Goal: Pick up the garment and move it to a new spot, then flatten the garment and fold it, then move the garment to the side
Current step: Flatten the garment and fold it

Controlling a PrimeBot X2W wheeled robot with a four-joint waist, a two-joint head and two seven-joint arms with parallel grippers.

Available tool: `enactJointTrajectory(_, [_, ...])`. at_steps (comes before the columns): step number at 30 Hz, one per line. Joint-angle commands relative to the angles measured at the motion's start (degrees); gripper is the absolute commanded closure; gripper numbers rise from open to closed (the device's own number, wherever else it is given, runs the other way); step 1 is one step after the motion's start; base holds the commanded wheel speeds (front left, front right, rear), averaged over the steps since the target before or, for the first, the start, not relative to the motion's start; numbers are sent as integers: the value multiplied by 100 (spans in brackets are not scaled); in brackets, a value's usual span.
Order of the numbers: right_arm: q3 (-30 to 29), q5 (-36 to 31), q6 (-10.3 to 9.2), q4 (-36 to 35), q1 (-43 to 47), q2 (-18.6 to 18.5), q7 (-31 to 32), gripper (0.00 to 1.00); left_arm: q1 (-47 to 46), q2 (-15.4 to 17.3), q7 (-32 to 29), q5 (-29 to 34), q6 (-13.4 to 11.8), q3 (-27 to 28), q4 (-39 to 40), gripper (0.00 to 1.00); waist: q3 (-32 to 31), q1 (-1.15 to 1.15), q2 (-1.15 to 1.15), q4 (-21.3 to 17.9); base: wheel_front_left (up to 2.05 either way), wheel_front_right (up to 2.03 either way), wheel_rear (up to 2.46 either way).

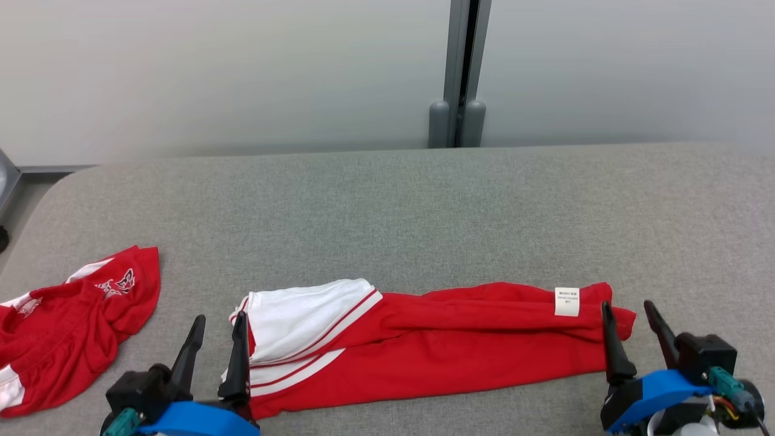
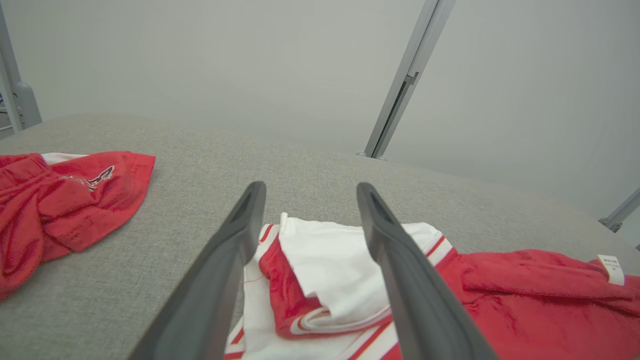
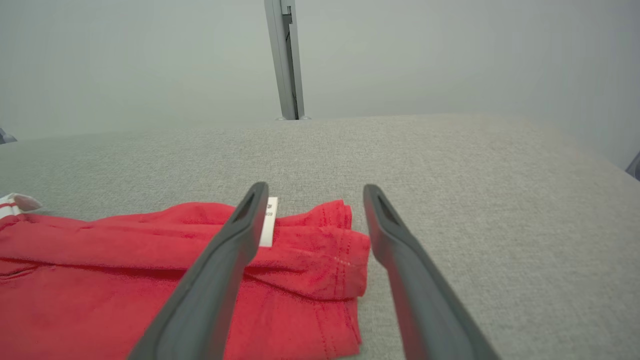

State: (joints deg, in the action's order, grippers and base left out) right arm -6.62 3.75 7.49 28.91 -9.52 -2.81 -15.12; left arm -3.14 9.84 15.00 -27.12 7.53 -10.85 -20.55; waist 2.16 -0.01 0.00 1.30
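The garment (image 1: 424,345), red with a white, red-striped end and a white label (image 1: 567,301), lies folded in a long strip along the near side of the grey surface. My left gripper (image 1: 220,318) is open at the strip's white left end (image 2: 330,270), its fingers astride the cloth's corner and holding nothing. At the strip's red right end (image 3: 310,260) my right gripper (image 1: 626,306) is also open and empty, one finger over the hem and the other past it. In the wrist views the left gripper (image 2: 311,189) and the right gripper (image 3: 316,189) show wide gaps between the fingers.
A second red and white garment (image 1: 79,327) lies crumpled at the far left of the grey padded surface (image 1: 424,212). Behind the surface stand pale wall panels with a grey post (image 1: 463,72). The surface's left edge curves off near that crumpled garment.
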Motion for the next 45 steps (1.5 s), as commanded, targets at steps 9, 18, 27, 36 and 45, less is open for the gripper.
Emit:
enactJointTrajectory(9, [56,145,0,307,179,-15,-2,0,580,-453,25,546,-8,601,421,0,-191,1,0,-14,0,0,0])
enactJointTrajectory(18, [-138,-17,0,890,-416,-15,-3,0,464,-478,25,490,-8,349,456,0,104,1,0,122,0,0,0])
enactJointTrajectory(27, [-575,-105,0,2252,-908,-15,1,0,226,-287,25,269,-8,107,423,0,435,1,0,347,0,0,0])
enactJointTrajectory(36, [-561,464,-5,3228,-1201,31,85,100,132,-160,25,192,-8,58,450,0,570,1,0,322,0,0,0])
enactJointTrajectory(45, [-2062,-413,-1,1687,-1075,-10,-3,100,164,-187,25,189,-8,-44,431,0,427,1,0,169,0,0,0])
